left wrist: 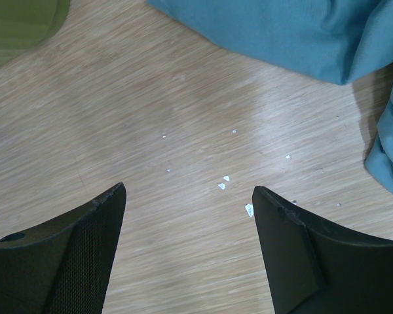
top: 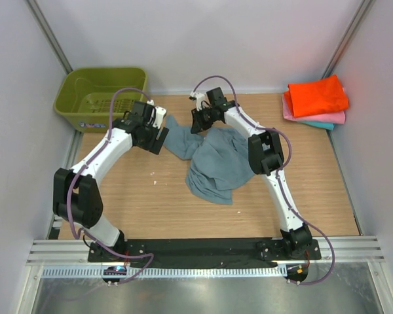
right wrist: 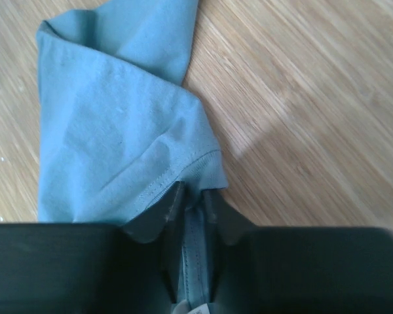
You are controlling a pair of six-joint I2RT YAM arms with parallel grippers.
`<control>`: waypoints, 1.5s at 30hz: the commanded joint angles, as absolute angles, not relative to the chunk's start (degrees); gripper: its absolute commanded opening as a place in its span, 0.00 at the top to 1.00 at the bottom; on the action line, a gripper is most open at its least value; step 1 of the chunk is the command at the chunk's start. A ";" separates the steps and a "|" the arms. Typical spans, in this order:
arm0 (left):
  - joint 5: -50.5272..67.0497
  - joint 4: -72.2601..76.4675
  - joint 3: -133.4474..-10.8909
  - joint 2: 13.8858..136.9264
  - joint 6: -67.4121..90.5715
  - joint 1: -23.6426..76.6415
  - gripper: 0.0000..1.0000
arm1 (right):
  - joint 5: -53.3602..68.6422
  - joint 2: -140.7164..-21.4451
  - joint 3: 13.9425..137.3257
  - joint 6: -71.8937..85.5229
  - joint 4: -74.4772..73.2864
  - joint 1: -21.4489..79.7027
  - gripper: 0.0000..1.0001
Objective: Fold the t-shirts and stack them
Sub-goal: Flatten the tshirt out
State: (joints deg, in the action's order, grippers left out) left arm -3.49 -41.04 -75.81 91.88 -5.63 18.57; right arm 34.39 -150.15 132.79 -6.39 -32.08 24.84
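The fold has barely begun. The blue-grey shirt [top: 213,163] lies crumpled in the middle of the bench [top: 150,209], trailing toward the far edge. The right gripper [right wrist: 191,196] has its jaws nipped tight on a stitched hem of it. The left gripper [left wrist: 188,190] hangs with its jaws spread wide over bare wood, just beside another flap of the same cloth and holding nothing.

To my eye the next move calls for the left one to take a matching edge, so the pair can pull the shirt flat.

By my count there are four shirts: this loose one, plus three folded in the far right corner, orange [top: 318,95] over pink [top: 314,118] over teal [top: 322,125]. One green basket [top: 65,98] sits in the far left corner (it looks empty from here).
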 commanded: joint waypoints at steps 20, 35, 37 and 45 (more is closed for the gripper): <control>9.82 -41.22 -84.72 91.93 -0.09 18.54 0.23 | 12.75 -110.67 128.16 -27.42 -39.46 23.11 0.99; 42.71 -40.78 -95.62 120.21 12.65 21.97 0.27 | 5.19 -98.18 130.25 -28.56 -45.79 23.38 0.99; 43.94 -40.61 -96.15 121.63 13.62 22.06 0.27 | 3.88 -98.00 131.65 -29.26 -46.93 23.29 0.99; 45.70 -36.74 -95.27 126.99 17.31 23.82 0.37 | -1.74 -96.86 133.42 -30.76 -47.99 23.29 0.99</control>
State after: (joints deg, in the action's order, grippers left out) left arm 42.26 -39.22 -93.08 124.97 15.22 22.76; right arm 2.85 -100.44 130.72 -29.08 -50.06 23.24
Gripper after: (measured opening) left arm 0.674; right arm 0.029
